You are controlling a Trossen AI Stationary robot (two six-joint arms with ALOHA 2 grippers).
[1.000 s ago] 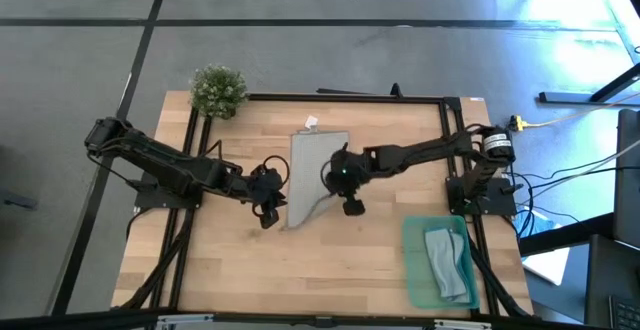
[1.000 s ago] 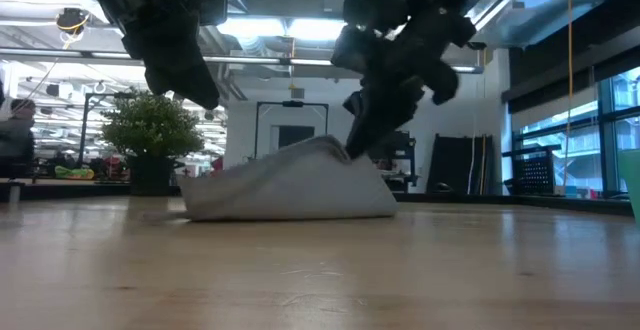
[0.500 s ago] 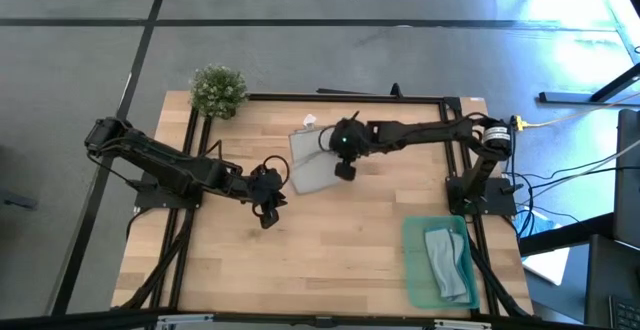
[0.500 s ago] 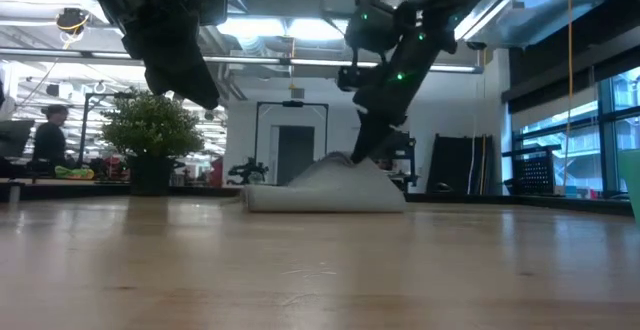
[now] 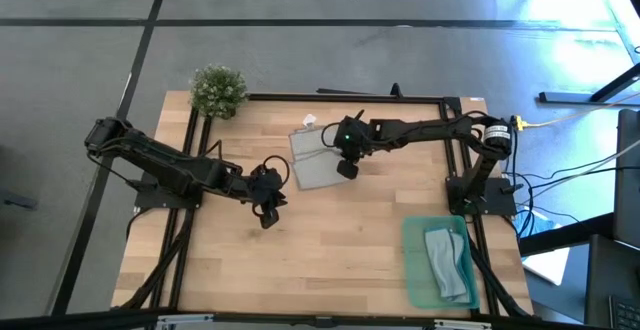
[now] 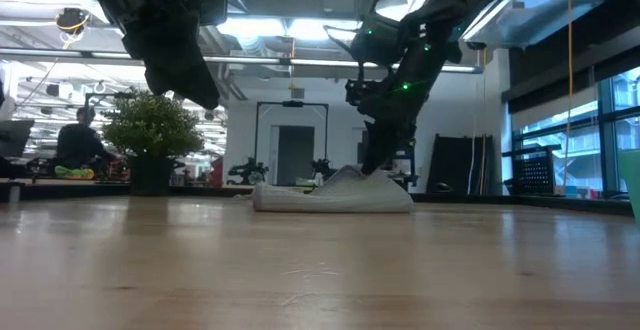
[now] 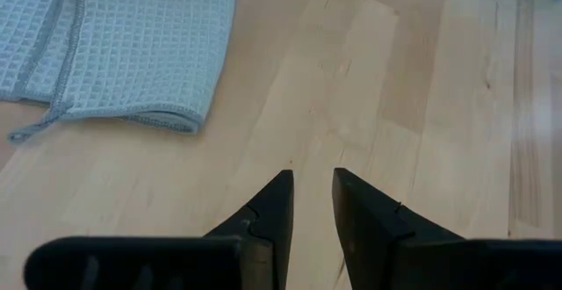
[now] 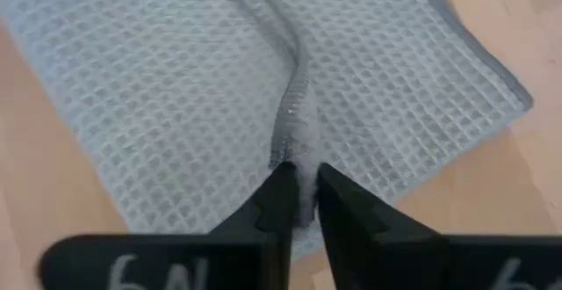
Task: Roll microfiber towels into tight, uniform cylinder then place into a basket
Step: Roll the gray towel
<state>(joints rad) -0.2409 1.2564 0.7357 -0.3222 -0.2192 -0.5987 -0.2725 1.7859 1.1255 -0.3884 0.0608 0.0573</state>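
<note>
The light grey towel [image 5: 315, 158] lies folded over on itself on the table's far middle; it also shows in the low view [image 6: 335, 196]. My right gripper [image 5: 346, 167] stands over its right side, opening at a hemmed edge. My left gripper [image 5: 268, 210] hovers near the towel's near left corner [image 7: 189, 119], empty, its fingers [image 7: 312, 189] a narrow gap apart. The green basket [image 5: 412, 270] sits at the near right with the pale blue towel [image 5: 447, 260] lying in it. My right gripper is letting go of a hemmed edge [image 8: 297, 154] of the grey towel between its two fingers, coming from above and pointing down. The cloth puckers into a ridge at the fingers. The part between them stands a little raised; the remainder lies flat on the table.
A small green plant [image 5: 218, 90] stands at the far left corner. A white tag [image 5: 310, 122] sticks out at the towel's far edge. Bare wood lies between the towel and the basket. A black frame [image 5: 340, 97] runs around the table.
My right gripper has gone toward the table's far edge and is now opening at the towel's edge. The near half of the grey towel has folded over the far half, which stayed put; the towel is now about half as long and lies lower.
</note>
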